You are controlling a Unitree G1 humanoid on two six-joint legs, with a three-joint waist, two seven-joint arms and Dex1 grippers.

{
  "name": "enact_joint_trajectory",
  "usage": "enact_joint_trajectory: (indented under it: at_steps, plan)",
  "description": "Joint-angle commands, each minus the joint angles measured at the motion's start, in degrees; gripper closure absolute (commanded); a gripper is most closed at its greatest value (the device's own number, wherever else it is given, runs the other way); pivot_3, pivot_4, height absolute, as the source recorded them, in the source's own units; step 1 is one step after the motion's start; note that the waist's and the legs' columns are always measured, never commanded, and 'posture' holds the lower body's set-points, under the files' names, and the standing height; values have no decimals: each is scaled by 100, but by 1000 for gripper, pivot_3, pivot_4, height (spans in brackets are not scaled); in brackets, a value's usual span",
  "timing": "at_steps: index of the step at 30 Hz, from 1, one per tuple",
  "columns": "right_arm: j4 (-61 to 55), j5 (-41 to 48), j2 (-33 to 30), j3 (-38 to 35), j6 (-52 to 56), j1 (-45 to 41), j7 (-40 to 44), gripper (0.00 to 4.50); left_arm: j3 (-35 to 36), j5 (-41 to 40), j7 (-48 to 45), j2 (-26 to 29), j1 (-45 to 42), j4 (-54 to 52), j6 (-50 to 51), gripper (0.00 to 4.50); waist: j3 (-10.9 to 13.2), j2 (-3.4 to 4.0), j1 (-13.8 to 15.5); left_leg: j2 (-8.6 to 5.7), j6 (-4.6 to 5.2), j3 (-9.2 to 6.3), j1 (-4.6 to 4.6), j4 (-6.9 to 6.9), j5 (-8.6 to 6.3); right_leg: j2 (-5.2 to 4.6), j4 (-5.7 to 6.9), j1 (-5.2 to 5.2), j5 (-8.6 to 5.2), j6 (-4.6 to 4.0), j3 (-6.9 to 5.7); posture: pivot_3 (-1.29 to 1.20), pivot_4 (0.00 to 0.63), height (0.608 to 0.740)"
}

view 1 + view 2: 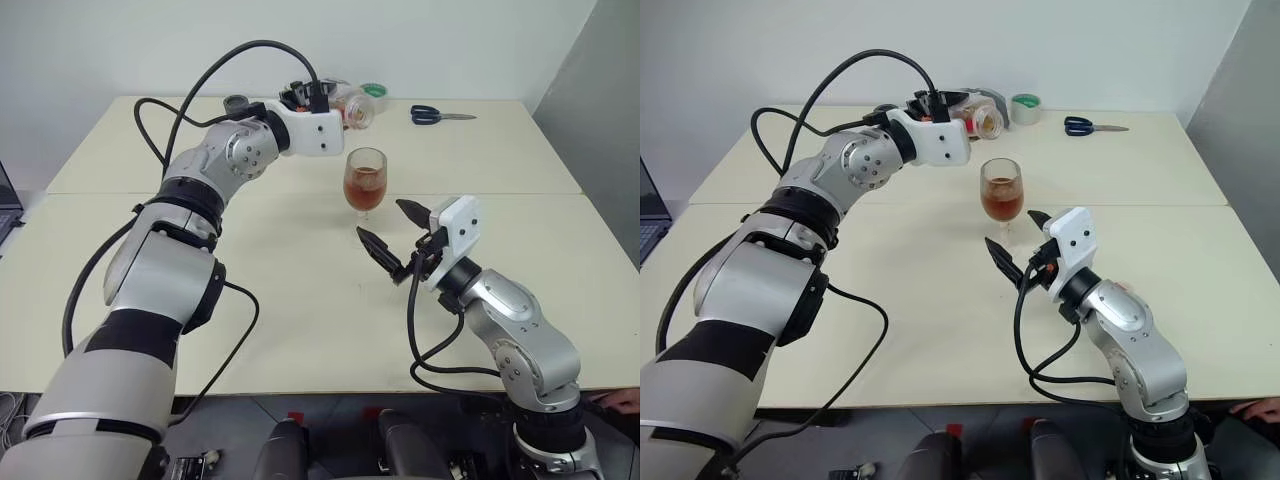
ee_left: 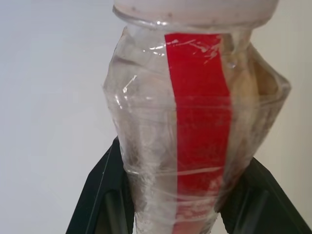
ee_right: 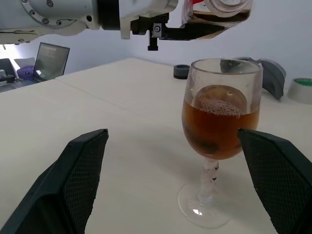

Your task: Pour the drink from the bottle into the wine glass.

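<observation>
The wine glass [image 1: 365, 178] stands upright at mid-table, about half full of the reddish-brown drink [image 3: 218, 127]. Above and just behind it my left gripper [image 1: 327, 104] is shut on the bottle [image 2: 195, 136], which lies tipped on its side. The bottle's open mouth [image 3: 225, 7] is over the glass, and a little brown liquid lies along its lower wall. My right gripper [image 1: 395, 232] stands open close in front of the glass. Its black fingers [image 3: 73, 180] are spread without touching it.
Blue-handled scissors [image 1: 440, 116] and a roll of tape [image 1: 1026, 107] lie at the table's far right. A grey object [image 3: 268, 73] and a small dark cap [image 3: 181, 71] sit behind the glass. A laptop [image 3: 48, 61] is off the far left edge.
</observation>
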Motion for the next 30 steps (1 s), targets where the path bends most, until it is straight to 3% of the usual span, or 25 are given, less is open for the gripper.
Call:
enact_joint_trajectory:
  at_steps: [1, 11, 17, 23, 30]
  plan:
    - [-209, 14, 6, -68, -188, -117, -18, 0, 662, -838, -580, -115, -22, -180, 401, 2732, 0, 0, -4, 0, 0, 0, 0, 0, 0, 0, 1, 0, 0, 0, 0, 0, 150, 740]
    - [-355, 232, -506, 121, 158, -320, 529, 0, 2153, -2631, -1845, -34, 892, -1002, 2348, 2734, 0, 0, -79, 2, 1, 2, 14, 4, 0, 1, 26, 0, -1, -1, 5, 0, 150, 740]
    - [-297, 938, -710, 206, 977, -656, 961, 0, 2877, -3408, -1723, 288, 2147, -2525, 4222, 2735, 0, 0, -191, 9, 0, -2, 21, 4, 1, 3, 38, 0, -1, -2, 4, 0, 150, 740]
    - [52, 852, -726, 423, 940, -912, 1086, 0, 3297, -3841, -1395, 441, 3152, -3927, 5537, 2735, -2, -2, -181, 10, -4, -10, 16, 9, 3, 0, 39, 0, -1, -3, 3, 0, 150, 740]
    - [254, 710, -654, 725, 802, -1128, 1170, 0, 3429, -3953, -1174, 457, 3533, -4303, 5957, 2735, -3, -4, -149, 8, -4, -9, 15, 12, 3, -7, 38, 0, -1, -3, 3, 0, 150, 740]
